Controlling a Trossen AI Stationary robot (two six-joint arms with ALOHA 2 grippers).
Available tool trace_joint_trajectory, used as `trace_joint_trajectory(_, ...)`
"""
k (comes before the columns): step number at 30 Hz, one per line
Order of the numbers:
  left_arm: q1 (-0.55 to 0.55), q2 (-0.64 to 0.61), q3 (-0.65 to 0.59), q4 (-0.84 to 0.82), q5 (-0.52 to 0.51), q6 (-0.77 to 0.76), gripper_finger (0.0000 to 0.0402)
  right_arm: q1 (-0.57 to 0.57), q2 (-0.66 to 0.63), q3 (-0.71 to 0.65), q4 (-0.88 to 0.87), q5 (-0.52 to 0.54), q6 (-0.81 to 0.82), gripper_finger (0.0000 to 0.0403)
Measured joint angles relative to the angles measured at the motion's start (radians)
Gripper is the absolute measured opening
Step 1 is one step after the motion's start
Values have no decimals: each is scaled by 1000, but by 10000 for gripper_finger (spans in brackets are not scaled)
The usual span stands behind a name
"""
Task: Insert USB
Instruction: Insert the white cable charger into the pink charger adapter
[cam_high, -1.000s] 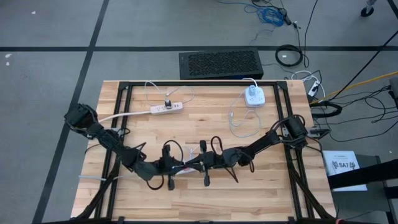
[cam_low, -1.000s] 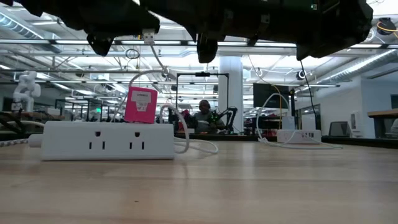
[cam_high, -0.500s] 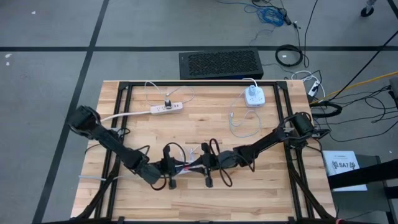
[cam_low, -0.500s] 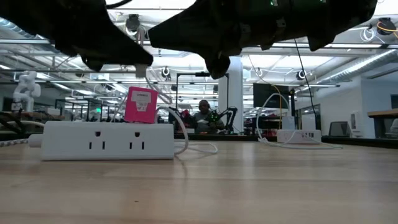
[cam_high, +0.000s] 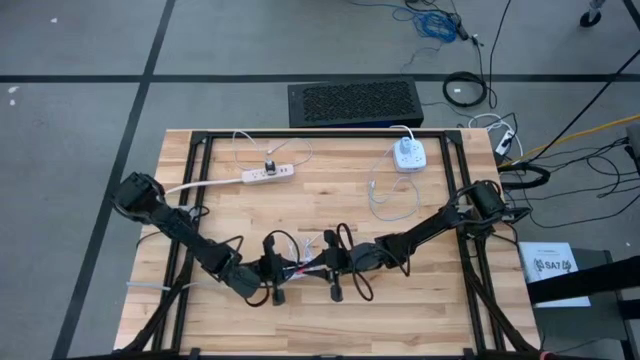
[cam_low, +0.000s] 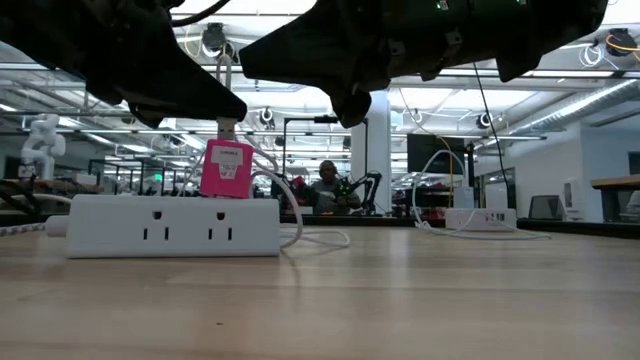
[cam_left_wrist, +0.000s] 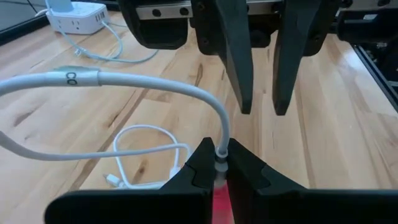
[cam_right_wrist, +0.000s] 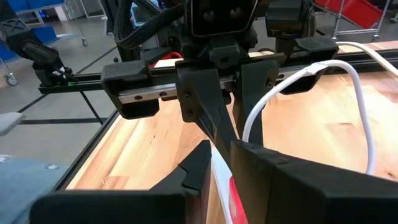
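Near the front edge of the table (cam_high: 430, 300), about the middle, the two arms meet nose to nose. The left gripper (cam_left_wrist: 219, 155) has its fingers pinched tight on the white USB cable (cam_left_wrist: 155, 84), right at the collar where the cord runs into its plug. Something pink-red shows between those fingers just below the collar, and what it is cannot be told.

From the left wrist, the cord arcs up out of the grip and sweeps away in a long loop, with more slack coiled on the boards beneath. Facing it, just beyond, the right gripper (cam_left_wrist: 263, 111) hangs with its two dark fingers standing apart and something white and pink-red seen between their tips.

Across the table top, the metal plug (cam_low: 228, 127) pokes down from under the left gripper, held in the air. In that low view it lines up just above the pink charger (cam_low: 227, 168) seated in the white power strip (cam_low: 165, 225). From overhead, too, the power strip (cam_high: 266, 173) lies right beneath both grippers (cam_high: 283, 270) (cam_high: 322, 263).

Over at the far right sits a small white outlet hub (cam_high: 407, 153), its own cord curling toward the middle. Beyond the table, a person (cam_low: 325, 185) sits in the room behind.
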Motion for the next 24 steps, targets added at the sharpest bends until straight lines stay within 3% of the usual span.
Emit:
trace_joint_trajectory(12, 14, 63, 1, 67, -14, -3, 23, -1, 0, 0, 1, 2, -4, 54)
trace_joint_trajectory(24, 14, 63, 9, 22, 5, 20, 23, -1, 1, 0, 1, 2, -4, 54)
